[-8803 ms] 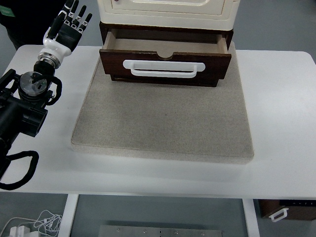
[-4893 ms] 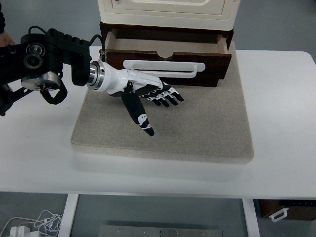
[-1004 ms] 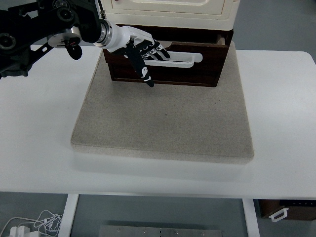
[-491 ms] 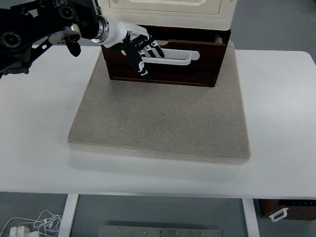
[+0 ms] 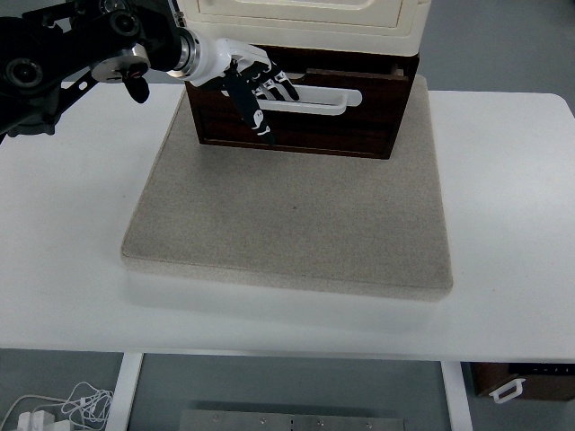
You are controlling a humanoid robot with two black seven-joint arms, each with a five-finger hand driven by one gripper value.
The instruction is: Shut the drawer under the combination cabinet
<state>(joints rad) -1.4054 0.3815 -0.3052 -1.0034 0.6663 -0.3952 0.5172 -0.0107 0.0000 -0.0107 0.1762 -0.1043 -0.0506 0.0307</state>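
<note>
A cream combination cabinet (image 5: 305,16) stands at the far middle of the table on a dark brown base. Its dark brown drawer (image 5: 341,126) with a long white handle (image 5: 323,101) sits pushed in, its front close to flush with the base. My left hand (image 5: 256,90) reaches in from the upper left. Its extended fingers lie flat against the drawer front at the left end of the handle, and the thumb points down. It grasps nothing. My right arm is out of view.
A beige square mat (image 5: 287,215) lies under the cabinet on the white table (image 5: 512,224). My left arm (image 5: 72,54) spans the table's far left corner. Below the table, cables (image 5: 54,409) lie at the left and a brown box (image 5: 521,382) at the right.
My left hand came from the left, laid its fingers on the open drawer's front and pushed it in. Over the last second the mat slid slightly left.
</note>
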